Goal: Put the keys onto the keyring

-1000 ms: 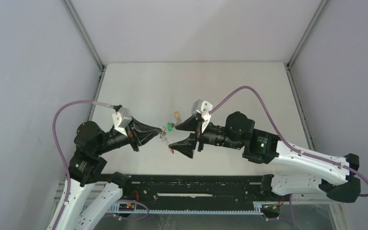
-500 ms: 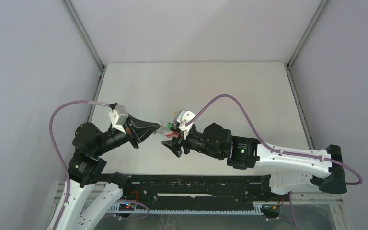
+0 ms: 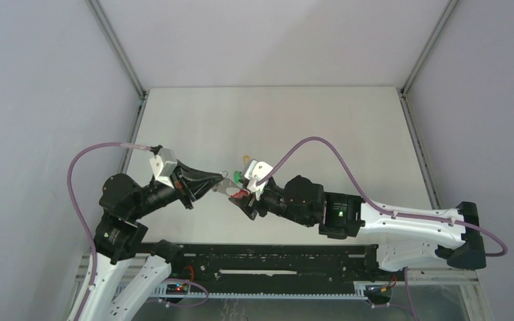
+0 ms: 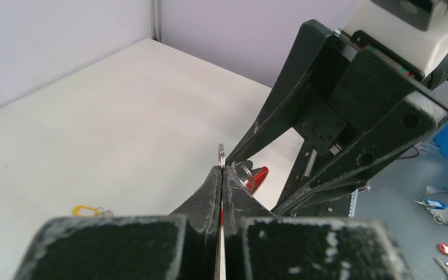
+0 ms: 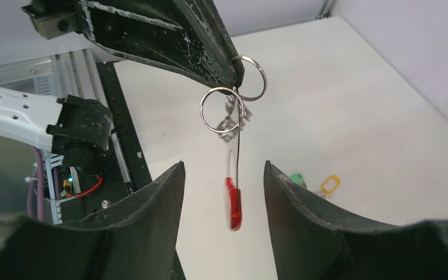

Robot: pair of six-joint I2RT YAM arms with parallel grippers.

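- Grey wall panels [image 3: 37,100] on metal posts [image 3: 117,47] box in the workspace on three sides. I see nothing hanging from them.
- The counter [image 3: 294,114] is pale, matte and flat. I expect small metal parts to skate on it if nudged rather than stay put.
- My left gripper [image 3: 223,181] is pinched fully together on the keyring [image 5: 231,121], holding it in the air above the counter's near middle.
- My right gripper [image 5: 223,167] has its jaws partly apart, one on each side of the hanging red section [image 5: 233,205]. Neither finger appears to touch it in the wrist view.
- The keyring looks like a thin, flat metal plate with small wire rings: light, stiff but springy, and slick. Hanging free, it will probably swing and twist at a touch. I would grip the red section, its thickest part, rather than the bare loops.
- The green-headed key [image 5: 296,178] and the yellow-headed key [image 5: 328,185] lie near each other on the counter beyond the grippers, not on the ring. They look tiny, hard and light. The plastic heads seem the best hold, though lifting them from flat will be fiddly.
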